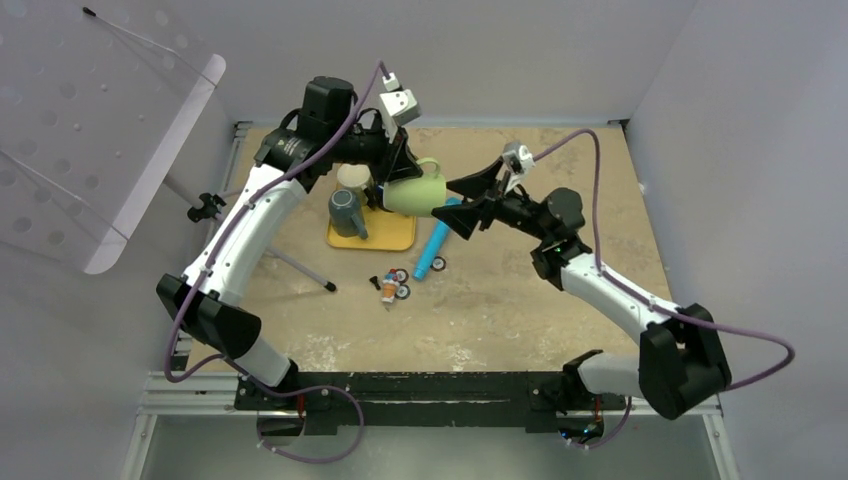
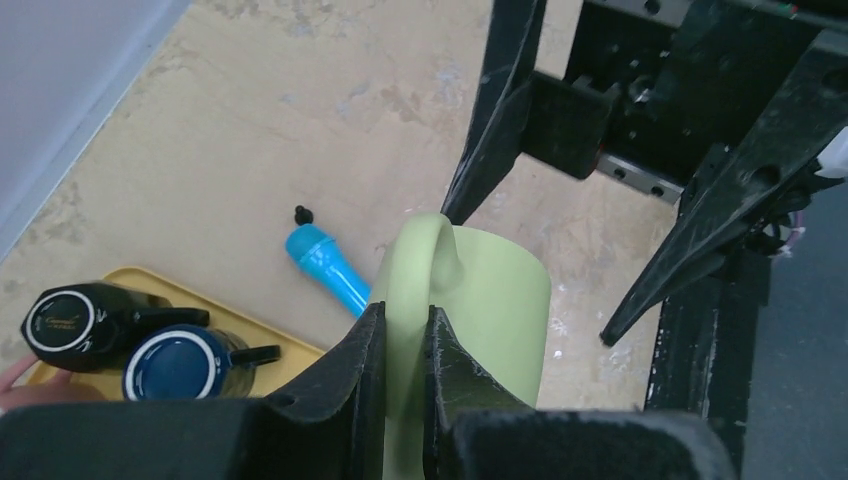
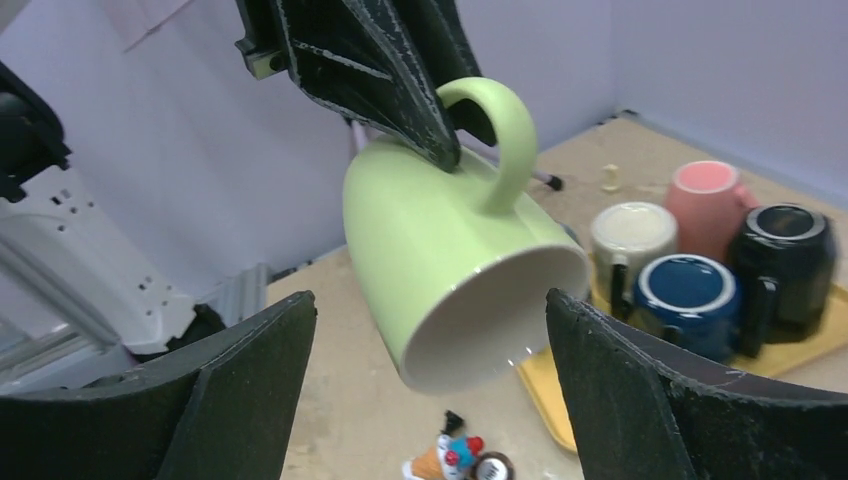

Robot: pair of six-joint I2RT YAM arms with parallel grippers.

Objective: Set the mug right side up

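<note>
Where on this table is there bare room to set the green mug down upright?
Bare tabletop lies between the small toys and the arm bases, and right of the blue tube toward the wall. The yellow tray is crowded with mugs; the green mug, held by the left fingers, hangs near it.

The mug (image 3: 440,250) is pale green outside and off-white inside. The left tool (image 2: 403,325) and right tool (image 3: 425,300) are matte black. The tray (image 1: 392,236) is yellow. The navy mug (image 3: 690,300) has a white rim. Beside it are a pink mug (image 3: 705,195), a cream mug (image 3: 630,235) and a glossy black mug (image 3: 785,250). The tube (image 2: 325,265) is bright blue, and the surface (image 1: 520,300) is mottled beige.
</note>
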